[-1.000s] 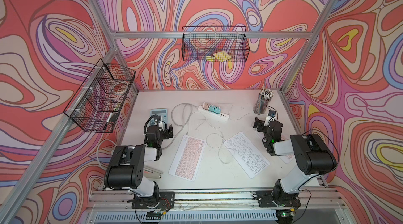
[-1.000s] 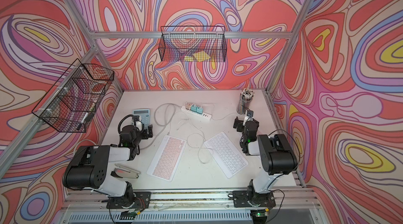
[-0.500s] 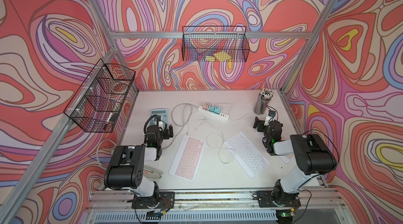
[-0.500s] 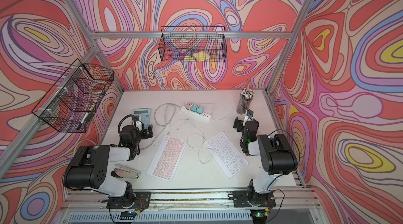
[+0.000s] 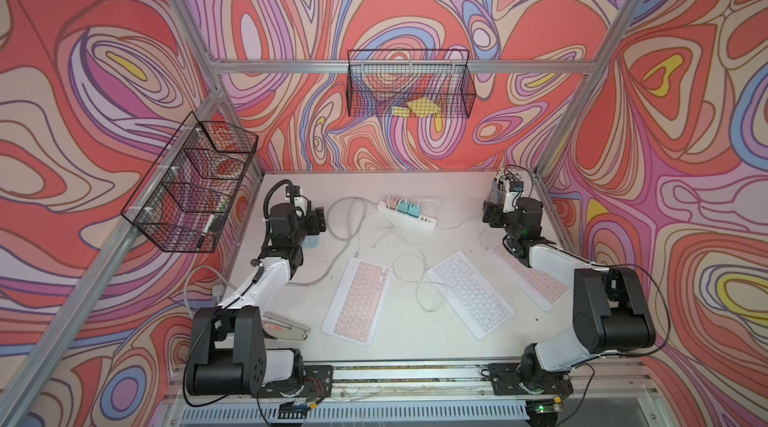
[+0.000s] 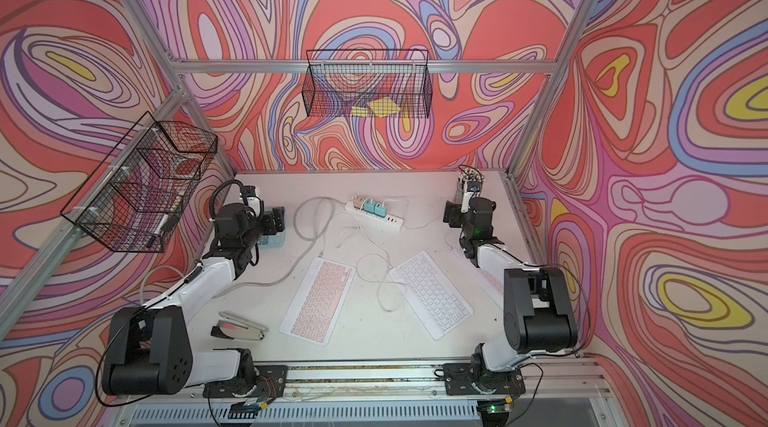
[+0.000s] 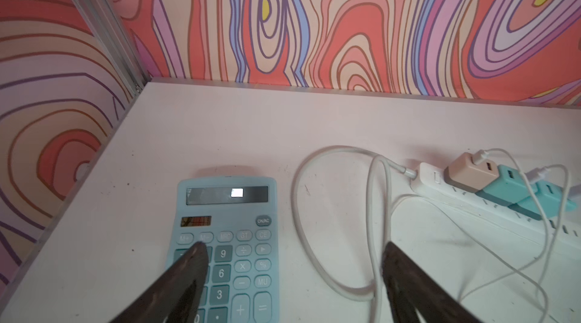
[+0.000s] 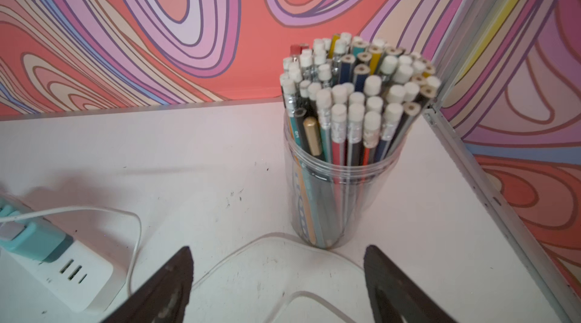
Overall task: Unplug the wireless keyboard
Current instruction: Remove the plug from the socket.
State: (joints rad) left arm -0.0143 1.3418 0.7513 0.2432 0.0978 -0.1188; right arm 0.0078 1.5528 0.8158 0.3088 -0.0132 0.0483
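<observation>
The white surface (image 5: 415,346) holds three keyboards. The white keyboard (image 5: 471,294) lies in the middle. The pink keyboard (image 5: 358,301) lies near it on my left side, and a second pink keyboard (image 5: 536,279) is partly under my right arm. The power strip (image 5: 409,217) sits farther back. My left end effector (image 7: 294,249) hangs wide open and empty over the blue calculator (image 7: 226,242). My right end effector (image 8: 277,250) is wide open and empty too, near the pencil jar (image 8: 339,180). A thin cable (image 5: 418,294) curls between the two middle keyboards. I cannot tell where it plugs in.

Rightmost pink keyboard (image 5: 540,281) half beneath the right arm (image 5: 555,258); calculator (image 7: 232,211) partly behind the left fingers (image 7: 185,280).
</observation>
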